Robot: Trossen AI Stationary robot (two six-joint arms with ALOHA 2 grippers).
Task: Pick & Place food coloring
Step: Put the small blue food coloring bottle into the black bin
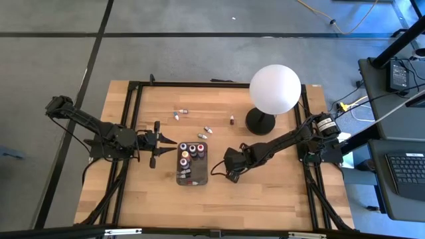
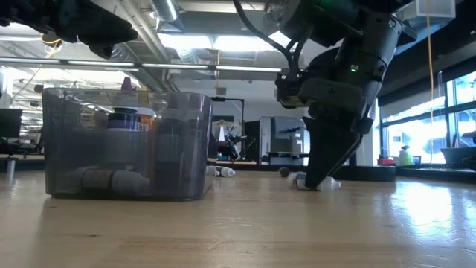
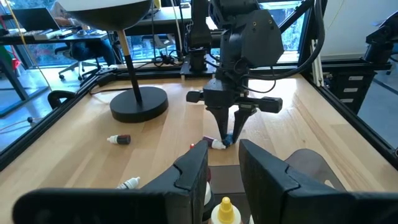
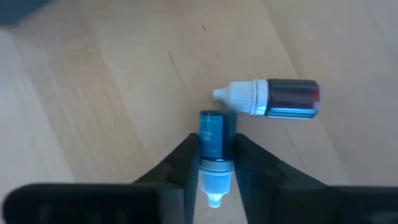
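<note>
Food coloring bottles are split between two spots right now: a bunch are already standing in the grey tray point(image 1: 191, 174), and several more lie loose on the worktop point(image 1: 159, 199) toward the lamp point(image 1: 274, 89).

Closest to the action, the right end effector point(image 4: 214, 163) is down at the wood with its fingers pinched on a little blue bottle point(image 4: 216, 134), white tip pointing back between the fingers. Looks like a grip around the middle, but part of the body sticks out past the tips. That's my worry: lift too fast and the bottle could pivot or squirt out sideways.

Just beside it, almost touching, lies a dark bottle with a white cap point(image 4: 273, 98). Any sideways drag on the way up could knock that one rolling, and round bottles don't stop quickly.

Next hazard is the tray wall. It sits near the grasp point, so a low carry could clip the rim and knock over the upright bottles inside.

The left end effector point(image 1: 157, 142) hangs just beside the tray, fingers partly apart and holding nothing. If it doesn't move, the two arms could crowd each other over the tray.

Farther off, four or so loose bottles point(image 1: 179, 114) lie scattered, well apart from all this.
</note>
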